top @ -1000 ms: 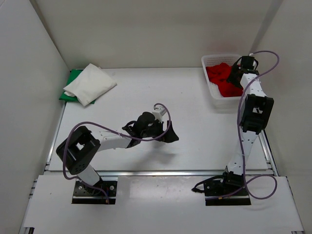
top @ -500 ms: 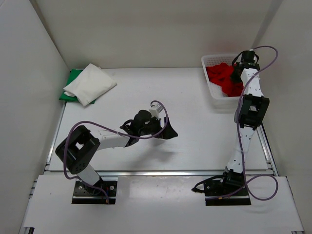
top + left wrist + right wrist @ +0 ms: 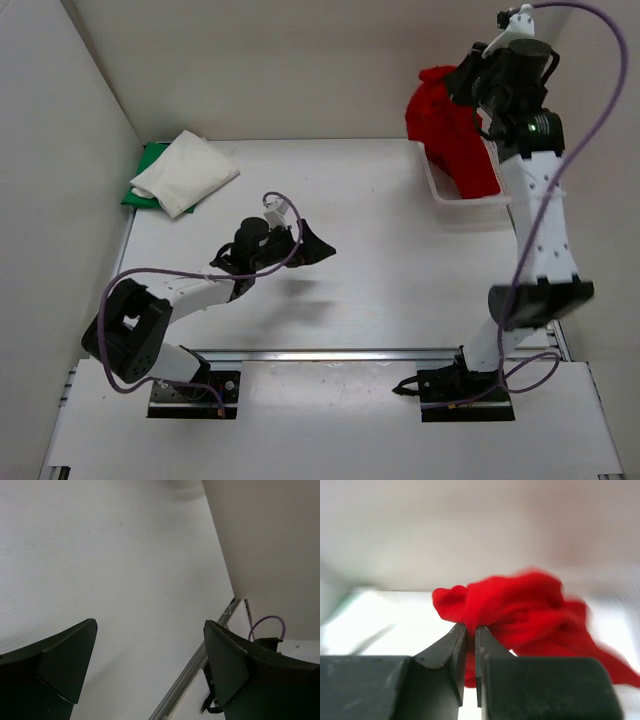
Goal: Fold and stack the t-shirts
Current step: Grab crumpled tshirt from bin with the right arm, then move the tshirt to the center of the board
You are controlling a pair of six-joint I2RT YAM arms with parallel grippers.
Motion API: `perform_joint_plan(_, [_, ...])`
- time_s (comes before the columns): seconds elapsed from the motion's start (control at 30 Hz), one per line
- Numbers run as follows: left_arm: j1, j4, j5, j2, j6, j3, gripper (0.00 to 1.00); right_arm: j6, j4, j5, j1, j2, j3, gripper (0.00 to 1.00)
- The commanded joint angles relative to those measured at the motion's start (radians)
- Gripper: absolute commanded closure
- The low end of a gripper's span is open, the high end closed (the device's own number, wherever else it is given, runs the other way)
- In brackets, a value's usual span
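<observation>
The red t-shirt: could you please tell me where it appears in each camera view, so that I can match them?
Top external: upper right; the red t-shirt hangs from the right gripper over the basket.
Left wrist: not in it.
Right wrist: centre; the red t-shirt is pinched in the right gripper.
Shared landmark: the right gripper, in both of those views.

The right gripper [image 3: 462,78] holds the red t-shirt [image 3: 455,140] dangling above the basket [image 3: 462,209]; the white t-shirt [image 3: 185,172] lies on the green t-shirt [image 3: 148,153].
</observation>
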Motion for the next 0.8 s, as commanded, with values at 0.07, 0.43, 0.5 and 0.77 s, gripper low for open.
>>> perform_joint_plan(0.07, [0.148,0.039,0.053,-0.150,-0.088,-0.097,0.02,0.000,0.257,-0.159,0.213,-0.286,-0.123,1.00])
perform_joint_plan(0.43, [0.591,-0.048,0.125,-0.471,-0.126,-0.285,0.01,0.279,0.592,-0.568,0.214,-0.347,-0.430,1.00])
perform_joint_plan(0.5, [0.645,-0.090,0.137,-0.493,-0.103,-0.296,0.01,0.386,0.759,-0.592,0.191,-0.375,-0.773,1.00])
perform_joint_plan(0.77, [0.524,-0.189,0.016,-0.457,0.013,-0.266,0.01,0.524,1.081,-0.656,0.017,-0.063,-1.086,0.90])
